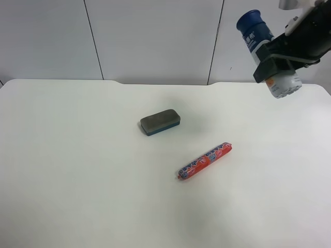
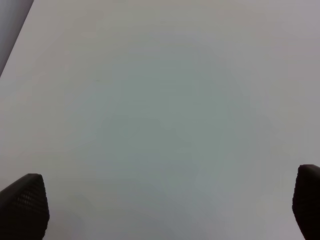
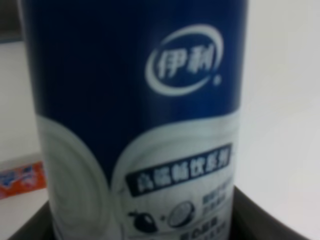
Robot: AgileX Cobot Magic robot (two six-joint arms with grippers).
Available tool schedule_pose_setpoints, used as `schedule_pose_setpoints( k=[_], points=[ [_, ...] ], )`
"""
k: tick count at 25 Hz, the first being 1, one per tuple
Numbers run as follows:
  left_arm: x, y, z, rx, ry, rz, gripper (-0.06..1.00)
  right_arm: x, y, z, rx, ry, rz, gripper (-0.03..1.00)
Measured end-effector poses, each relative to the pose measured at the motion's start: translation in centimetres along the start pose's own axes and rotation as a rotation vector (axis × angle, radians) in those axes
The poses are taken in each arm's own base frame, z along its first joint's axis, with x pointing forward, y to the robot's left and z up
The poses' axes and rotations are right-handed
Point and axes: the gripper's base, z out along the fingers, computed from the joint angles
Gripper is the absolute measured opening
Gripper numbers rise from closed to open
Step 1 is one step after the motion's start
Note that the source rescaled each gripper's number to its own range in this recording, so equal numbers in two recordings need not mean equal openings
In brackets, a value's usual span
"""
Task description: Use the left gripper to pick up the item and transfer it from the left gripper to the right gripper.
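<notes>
Gripping one bottle (image 1: 253, 27) in right pincer (image 1: 273, 61), left pincer (image 2: 160, 205) spread wide, one eraser (image 1: 160, 122), one sausage (image 1: 205, 160)

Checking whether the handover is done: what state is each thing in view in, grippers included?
bottle: capped, tilted, held clear of the table.
right gripper: shut on the bottle's body.
left gripper: open, nothing between its fingers, bare table beneath.
block eraser: lying flat on the table, apart from both grippers.
sausage stick: lying on the table, wrapper closed, apart from the eraser.
</notes>
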Motion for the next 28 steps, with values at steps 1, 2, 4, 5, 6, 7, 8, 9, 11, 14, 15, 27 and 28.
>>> schedule_pose_setpoints(
  k=[1,2,4,5,6,7,8,9,11,14,15,27,28],
  points=[
    [0.0,0.0,0.0,0.0,0.0,-0.001,0.99,0.1,-0.6,0.2,0.008,0.006,0.016,0.0],
    [0.0,0.0,0.0,0.0,0.0,-0.001,0.99,0.2,-1.1,0.4,0.013,0.014,0.028,0.0],
    [0.0,0.0,0.0,0.0,0.0,-0.001,0.99,0.3,-1.9,1.3,0.015,0.038,0.042,0.0],
    [0.0,0.0,0.0,0.0,0.0,-0.001,0.99,0.4,-2.2,1.9,0.012,0.054,0.043,0.0],
    [0.0,0.0,0.0,0.0,0.0,-0.001,0.99,0.4,-2.4,2.6,0.008,0.071,0.046,0.0],
    [0.0,0.0,0.0,0.0,0.0,-0.001,0.99,0.4,-2.5,3.2,0.005,0.083,0.044,0.0],
    [0.0,0.0,0.0,0.0,0.0,-0.001,0.99,0.4,-2.7,3.8,0.002,0.097,0.043,0.0],
    [0.0,0.0,0.0,0.0,0.0,-0.001,0.99,0.4,-2.8,4.5,0.002,0.106,0.045,0.0],
    [0.0,0.0,0.0,0.0,0.0,-0.001,0.99,0.4,-3.2,5.7,0.011,0.121,0.034,0.0],
    [0.0,0.0,0.0,0.0,0.0,0.0,0.99,0.5,-3.7,7.3,0.03,0.145,0.021,0.0],
    [0.0,0.0,0.0,0.0,0.0,0.0,0.99,0.5,-3.9,7.9,0.034,0.152,0.018,0.0],
    [0.0,0.0,0.0,0.0,0.0,-0.001,0.99,1.7,-5.0,13.4,0.036,0.255,-0.011,0.0],
    [0.0,0.0,0.0,0.0,0.0,-0.001,0.99,1.8,-5.1,13.9,0.035,0.262,-0.011,0.0]
  ],
)
